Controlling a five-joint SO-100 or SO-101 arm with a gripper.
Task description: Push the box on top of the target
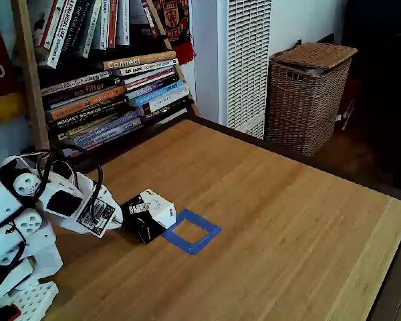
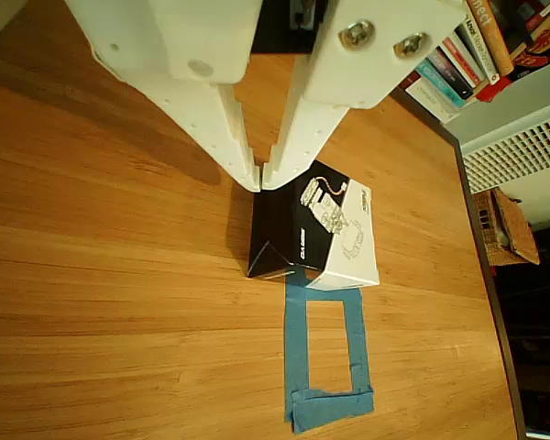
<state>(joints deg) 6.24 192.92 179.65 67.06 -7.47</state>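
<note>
The jaws are nearly closed with nothing held between them: in the other view the two white fingers of the gripper point(image 2: 260, 179) come down from the top edge and converge until only a thin sliver of wood shows between their tips, which sit at the rear edge of the box point(image 2: 313, 229), at its black half, touching or almost touching it. The box rests on the wooden table point(image 2: 101, 302), its black half to the left and its white printed half to the right in that view, turned a little askew. Its front edge overlaps the near strip of the target point(image 2: 296, 344), the hollow blue tape square that lies just below it in the picture, with bare wood showing through its middle. In the fixed view the gripper point(image 1: 120, 215) reaches in from the left, a flat square black-and-white tag point(image 1: 95, 215) on its side, and the box point(image 1: 148, 214) sits against its tip with the target point(image 1: 192, 231) just to the right, its near corner tucked under the box. Behind the table stand a shelf of books point(image 1: 113, 87) and a wicker basket point(image 1: 307, 93) beside a white louvred panel point(image 1: 247, 60)
</note>
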